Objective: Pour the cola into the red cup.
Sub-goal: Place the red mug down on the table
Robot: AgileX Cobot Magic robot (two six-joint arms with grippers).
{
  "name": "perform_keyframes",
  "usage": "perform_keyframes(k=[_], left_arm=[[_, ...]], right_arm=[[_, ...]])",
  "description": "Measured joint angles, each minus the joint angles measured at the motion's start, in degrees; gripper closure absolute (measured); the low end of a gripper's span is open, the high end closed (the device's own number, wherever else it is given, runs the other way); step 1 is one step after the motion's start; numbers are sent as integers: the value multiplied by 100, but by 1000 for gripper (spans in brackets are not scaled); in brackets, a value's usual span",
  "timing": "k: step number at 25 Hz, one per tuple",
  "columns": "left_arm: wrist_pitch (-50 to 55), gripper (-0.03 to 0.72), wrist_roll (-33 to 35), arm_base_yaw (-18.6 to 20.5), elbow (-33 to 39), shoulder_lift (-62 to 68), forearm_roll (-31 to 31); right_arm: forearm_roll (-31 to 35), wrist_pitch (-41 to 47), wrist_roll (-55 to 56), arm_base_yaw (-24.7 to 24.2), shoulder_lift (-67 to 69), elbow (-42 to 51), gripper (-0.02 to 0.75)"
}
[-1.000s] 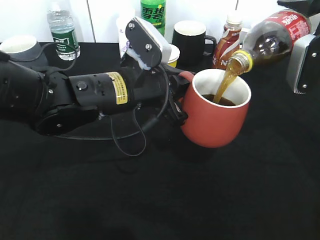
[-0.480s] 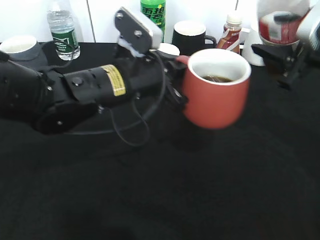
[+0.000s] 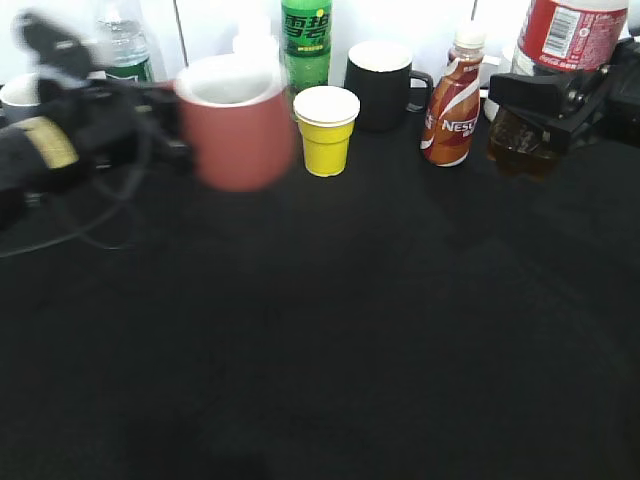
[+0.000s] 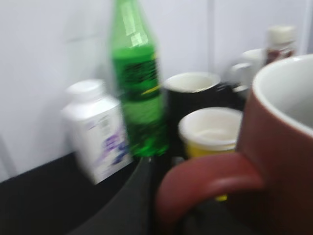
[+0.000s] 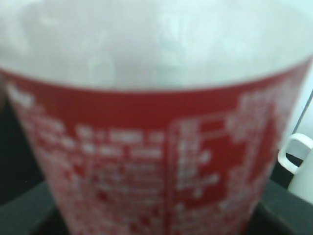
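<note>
The red cup hangs blurred at the far left, off the table, held by its handle in my left gripper. In the left wrist view the cup fills the right side and its handle sits in the jaws. The cola bottle stands upright at the far right, dark cola in its base, gripped by my right gripper. In the right wrist view its red label fills the frame.
Along the back stand a green soda bottle, a yellow cup, a black mug, a Nescafe bottle, a water bottle and a white bottle. The black table stretches in front.
The pouring has stopped. My right gripper has tipped the cola bottle back upright and moved slightly left. My left gripper has carried the red cup up and far to the left.
</note>
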Motion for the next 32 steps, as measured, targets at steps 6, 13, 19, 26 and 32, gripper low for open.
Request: perform_keyframes(k=[6, 13, 19, 26, 32], left_arm=[[-393, 626, 763, 684, 64, 357, -728], [-682, 626, 885, 684, -1109, 1739, -1026], [-784, 626, 844, 684, -1261, 2409, -1052], [-822, 371, 707, 684, -1242, 2403, -1082], [-858, 363, 707, 684, -79, 1526, -1084]], right_arm=[[313, -17, 6, 0, 0, 0, 249], [684, -17, 6, 0, 0, 0, 250], [723, 11, 10, 0, 0, 0, 249], [818, 24, 10, 0, 0, 0, 251], [1927, 332, -785, 0, 180, 0, 251]])
